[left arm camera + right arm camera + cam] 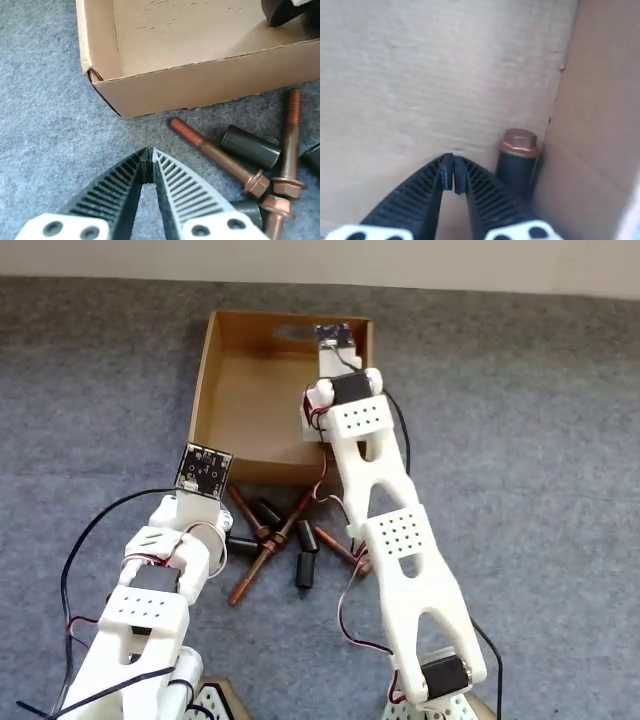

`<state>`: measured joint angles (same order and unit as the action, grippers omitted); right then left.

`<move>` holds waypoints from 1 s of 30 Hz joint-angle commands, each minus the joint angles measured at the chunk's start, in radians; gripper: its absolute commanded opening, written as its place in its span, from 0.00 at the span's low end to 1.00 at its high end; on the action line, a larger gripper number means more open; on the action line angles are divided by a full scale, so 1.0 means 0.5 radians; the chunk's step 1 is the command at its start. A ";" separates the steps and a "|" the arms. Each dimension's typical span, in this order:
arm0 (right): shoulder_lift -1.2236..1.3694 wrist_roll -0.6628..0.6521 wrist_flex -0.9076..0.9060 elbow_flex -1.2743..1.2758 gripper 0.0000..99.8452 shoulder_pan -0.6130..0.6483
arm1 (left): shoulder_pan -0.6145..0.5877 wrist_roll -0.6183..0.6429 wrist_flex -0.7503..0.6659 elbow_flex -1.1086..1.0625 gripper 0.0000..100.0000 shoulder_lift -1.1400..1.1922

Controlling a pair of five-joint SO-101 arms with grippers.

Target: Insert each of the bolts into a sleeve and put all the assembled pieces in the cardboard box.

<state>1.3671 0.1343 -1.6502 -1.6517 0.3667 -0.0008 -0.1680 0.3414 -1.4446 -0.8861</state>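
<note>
- Left gripper (149, 157): the jaws are closed, tips meeting, with nothing between them. It hangs over the grey carpet (45, 125), just outside a front corner of the cardboard box (210, 85).
- Left arm (150, 590): in the high view it stands at the lower left. Its wrist is beside the heap of loose parts, in front of the box.
- Right gripper (453, 172): the jaws are drawn together and hold nothing. It sits over the box floor, near an inner corner.
- Right arm (385, 500): it stretches over the loose parts and the front wall of the box, and its wrist is inside the box on the right-hand side.
- Assembled piece (518, 160): a dark sleeve with a copper hexagonal bolt head at one end. It lies on its side on the box floor, just beside the right gripper and close to the side wall. Whether it touches that wall cannot be told.
- Bolts (270, 550): copper-coloured, lying loose on the carpet in front of the box. In the left wrist view one bolt (215, 155) and a second bolt (290, 140) both point their threaded ends toward the box, and their heads lie close together.
- Sleeves (305, 568): short dark cylinders lying on their sides among the bolts. One sleeve (250, 147) rests between the two bolts named above.
</note>
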 commanded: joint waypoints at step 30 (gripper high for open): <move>-0.950 -0.015 -0.238 -0.210 0.01 -0.029 | -0.020 -0.018 -0.101 0.005 0.03 -0.032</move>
<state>0.9897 0.1343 -1.7515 -1.6517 0.3575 -0.0008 -0.1680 0.3107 -1.4446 -0.8861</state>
